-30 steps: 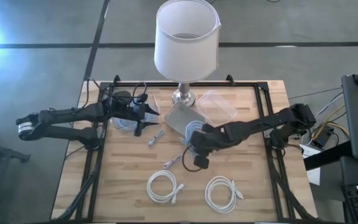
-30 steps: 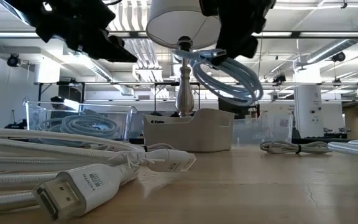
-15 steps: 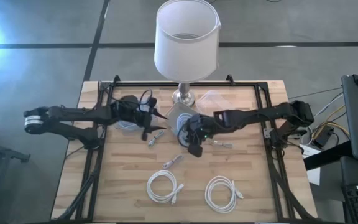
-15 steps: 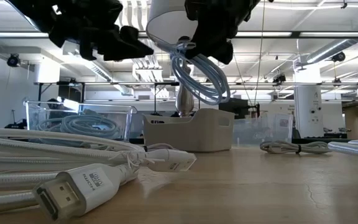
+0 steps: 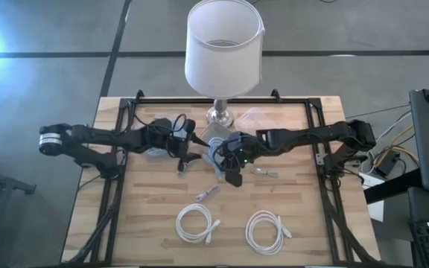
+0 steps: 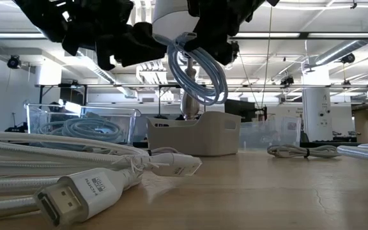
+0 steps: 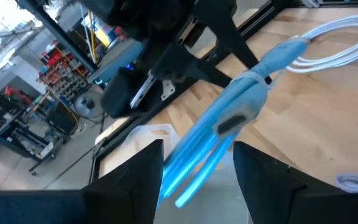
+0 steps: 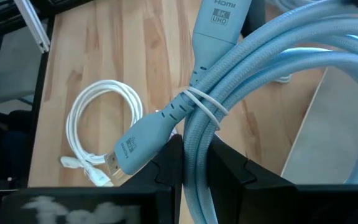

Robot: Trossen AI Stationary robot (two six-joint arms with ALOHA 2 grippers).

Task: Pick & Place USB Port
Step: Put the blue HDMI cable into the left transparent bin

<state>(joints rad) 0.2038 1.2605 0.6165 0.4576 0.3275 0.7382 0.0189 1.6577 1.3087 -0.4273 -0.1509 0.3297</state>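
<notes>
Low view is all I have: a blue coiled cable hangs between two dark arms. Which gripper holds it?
Observer: The right gripper is shut on the blue cable.
Operator: Does the left one grip it too?
Observer: The left gripper is open. The cable lies ahead between its fingers; I cannot tell if they touch it.
Operator: What is below the cable?
Observer: Seen from above, roughly the pale bin beside the lamp base.

Pretty bright overall, ceiling lights (image 6: 337, 38) glaring in the low view, nearby cable plug (image 6: 82, 191) slightly soft.
</notes>
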